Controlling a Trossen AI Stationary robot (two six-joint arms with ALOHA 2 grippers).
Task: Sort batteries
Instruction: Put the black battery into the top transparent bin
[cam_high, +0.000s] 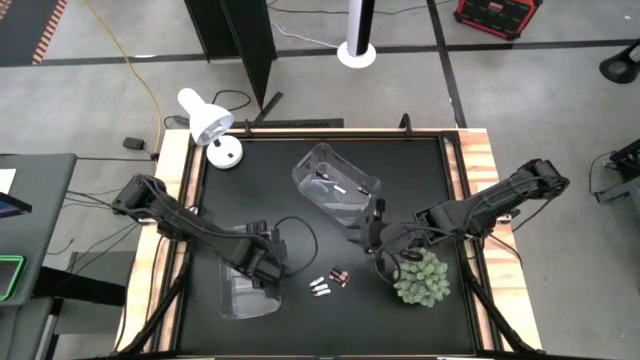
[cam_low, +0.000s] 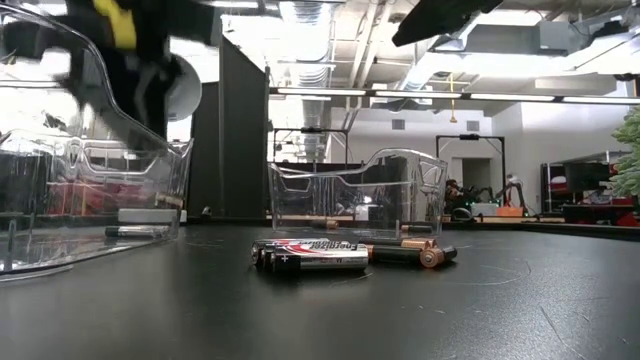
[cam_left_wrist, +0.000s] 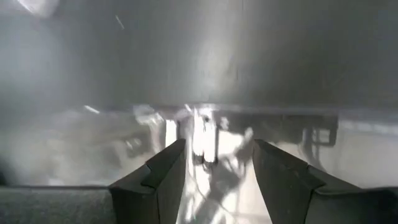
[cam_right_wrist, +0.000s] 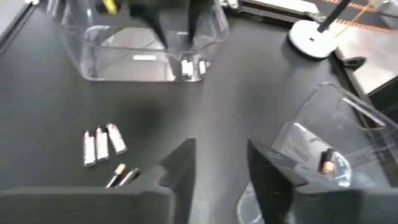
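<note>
Several loose batteries lie on the black table: three silvery-white ones (cam_right_wrist: 101, 144) side by side, and next to them two dark ones with copper ends (cam_right_wrist: 121, 174); the group (cam_high: 328, 284) is near the table's front. My left gripper (cam_left_wrist: 217, 146) hangs open over the clear left bin (cam_high: 245, 280), with nothing between its fingers; silvery batteries (cam_right_wrist: 193, 67) lie on that bin's floor below it. My right gripper (cam_right_wrist: 221, 152) stands open and empty beside the clear far bin (cam_high: 335, 185), which holds a copper-ended battery (cam_right_wrist: 326, 162).
A white desk lamp (cam_high: 210, 125) stands at the table's far left corner. A small green plant (cam_high: 422, 278) sits near the front right, close to my right arm. The table has a raised black rim (cam_high: 480, 170). Open black surface lies between the two bins.
</note>
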